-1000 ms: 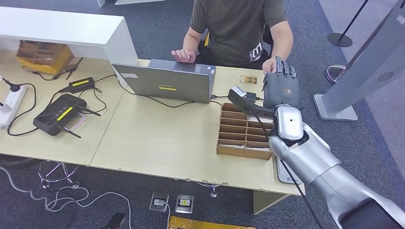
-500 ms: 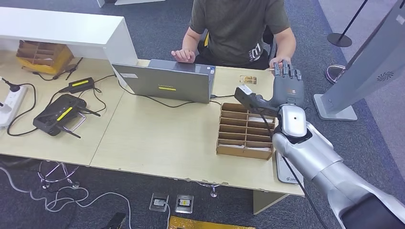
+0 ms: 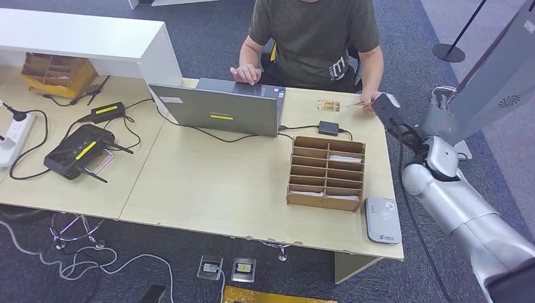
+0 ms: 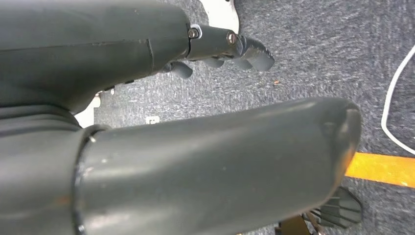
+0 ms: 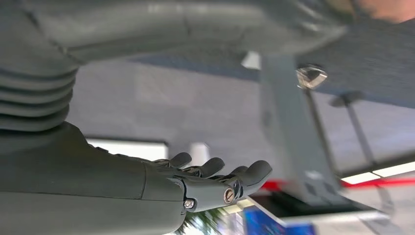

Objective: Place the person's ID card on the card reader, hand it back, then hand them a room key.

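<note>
1. I am seeing the right robot hand raised off the far right edge of the bench, fingers extended and slightly apart, holding nothing; in the head view it is mostly hidden behind its own wrist.
2. The left robot hand is hanging over grey carpet, its fingertips visible beyond the thick thumb, loosely open and holding nothing.
3. The person's hand is pinching a thin card at the far bench edge; its print is too small to read.
4. The card reader, a rounded grey slab, is lying just beside the compartmented cardboard card box.
</note>
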